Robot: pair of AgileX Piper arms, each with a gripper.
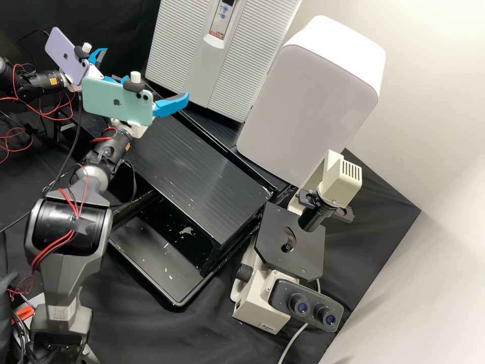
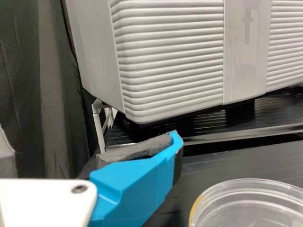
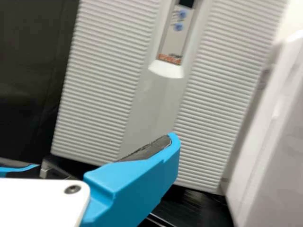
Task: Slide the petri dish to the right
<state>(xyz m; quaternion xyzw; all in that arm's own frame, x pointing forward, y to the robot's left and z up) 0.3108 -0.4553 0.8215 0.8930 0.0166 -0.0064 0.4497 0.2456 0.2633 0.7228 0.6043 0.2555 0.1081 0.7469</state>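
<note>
A clear petri dish (image 2: 246, 204) with a yellowish tint at its rim lies on the black ribbed surface just in front of the white ribbed appliance (image 2: 170, 56). My left gripper (image 2: 142, 182) is low beside the dish, a short gap away and not touching it. In the high view this gripper (image 1: 97, 53) is at the far back left, on the arm with the purple phone. My right gripper (image 1: 173, 103), on the arm with the teal phone, hangs above the black platform (image 1: 197, 172). It points at the appliance (image 3: 142, 85). The teal phone hides the dish in the high view.
The appliance (image 1: 222, 50) stands at the back, with a large white box (image 1: 313, 96) to its right. A microscope (image 1: 293, 263) sits at the front right. A black tray (image 1: 156, 258) lies under the platform's front edge. Red cables hang at the left.
</note>
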